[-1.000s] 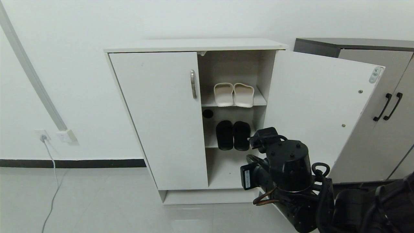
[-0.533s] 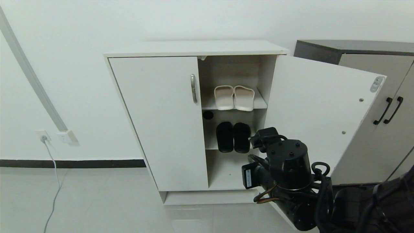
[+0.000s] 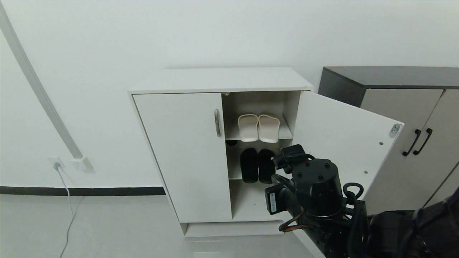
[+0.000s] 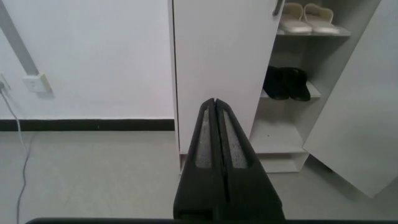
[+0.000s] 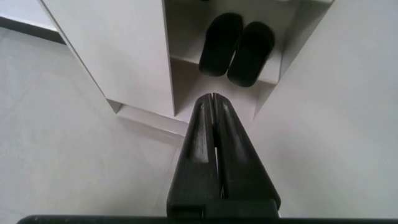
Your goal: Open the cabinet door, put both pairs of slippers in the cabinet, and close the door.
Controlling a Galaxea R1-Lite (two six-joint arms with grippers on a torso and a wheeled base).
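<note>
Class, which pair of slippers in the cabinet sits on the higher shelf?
The white pair: it sits directly above the black pair, which is one level lower.

I lose the open door's [image 3: 340, 139] lower corner behind my right arm [image 3: 315, 190], black slippers' [image 3: 256, 165] right edge blending into it, grey cabinet [image 3: 405, 107] cut by the frame's right edge.

A white wall [image 3: 107, 43] stands behind the grey cabinet [image 3: 405, 104]. Far left of this cabinet, a socket [image 3: 55, 163] sits above the black baseboard [image 3: 82, 190] and the pale floor [image 3: 107, 229].
</note>
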